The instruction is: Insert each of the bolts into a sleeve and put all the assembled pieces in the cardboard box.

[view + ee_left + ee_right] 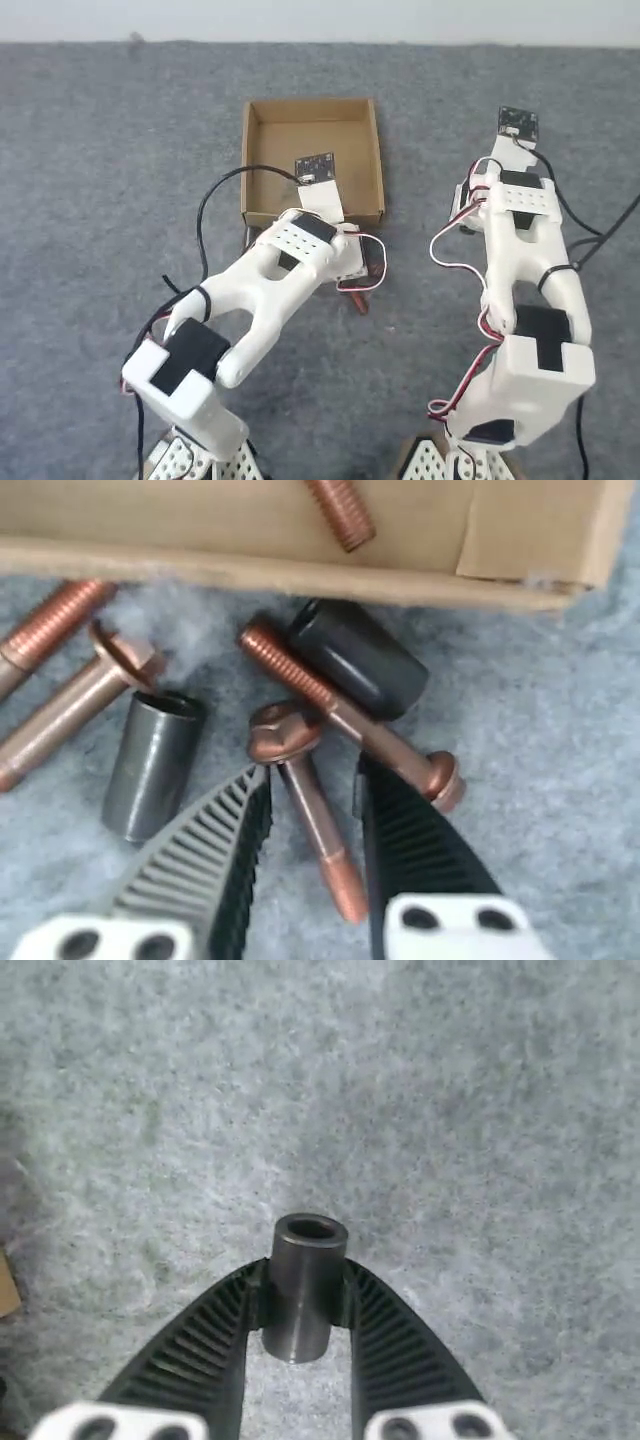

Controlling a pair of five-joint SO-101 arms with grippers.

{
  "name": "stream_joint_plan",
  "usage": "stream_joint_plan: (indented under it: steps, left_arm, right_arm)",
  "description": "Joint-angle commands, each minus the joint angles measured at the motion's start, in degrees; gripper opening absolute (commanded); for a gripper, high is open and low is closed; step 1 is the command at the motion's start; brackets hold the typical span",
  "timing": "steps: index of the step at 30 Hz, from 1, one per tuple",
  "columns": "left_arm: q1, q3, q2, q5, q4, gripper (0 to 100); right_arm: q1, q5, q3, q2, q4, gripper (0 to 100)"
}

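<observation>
My left gripper (312,767) hangs low over the grey carpet just in front of the cardboard box (263,130), open, its fingers straddling a copper bolt (305,810) that lies flat. A second bolt (350,715) lies across a black sleeve (357,658) close by. A grey sleeve (150,765) and two more bolts (70,702) lie to one side. Another bolt's threaded end (340,510) shows inside the box. My right gripper (303,1270) is shut on a dark grey sleeve (300,1300), held upright above bare carpet with its bore facing up.
The box wall (250,575) stands right behind the cluster of parts. In the high view the left arm (270,290) stretches to the box's near side, and the right arm (520,260) reaches out over carpet to the right of the box.
</observation>
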Motion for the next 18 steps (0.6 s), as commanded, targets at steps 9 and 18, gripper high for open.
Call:
stream_joint_plan:
  steps: [9,18]
  left_arm:
    - [-3.4,-2.2,0.1,0.4,0.3,14]
    - [-3.3,-12.8,10.5,0.2,8.9,5]
  right_arm:
    - [-0.7,0.7,-3.6,-0.7,-0.8,0.7]
    - [-0.8,0.8,-3.6,-0.7,-0.9,0.7]
